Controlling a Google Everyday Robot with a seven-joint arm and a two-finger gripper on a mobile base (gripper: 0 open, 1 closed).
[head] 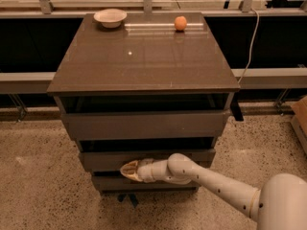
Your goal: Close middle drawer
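Note:
The middle drawer (96,160) is the narrow grey-brown front panel under the taller top drawer front (144,125). It stands slightly out from the cabinet, with a dark gap above it. My gripper (127,169) is at the end of the white arm (211,181), which reaches in from the lower right. It lies against the lower edge of the middle drawer's front, left of centre, pointing left. Its beige fingers are together and hold nothing.
The top drawer is also a little open under the cabinet top (144,56). A white bowl (110,17) and an orange (180,23) sit at the back of the top. The bottom drawer front (110,182) is below the gripper. The floor is speckled.

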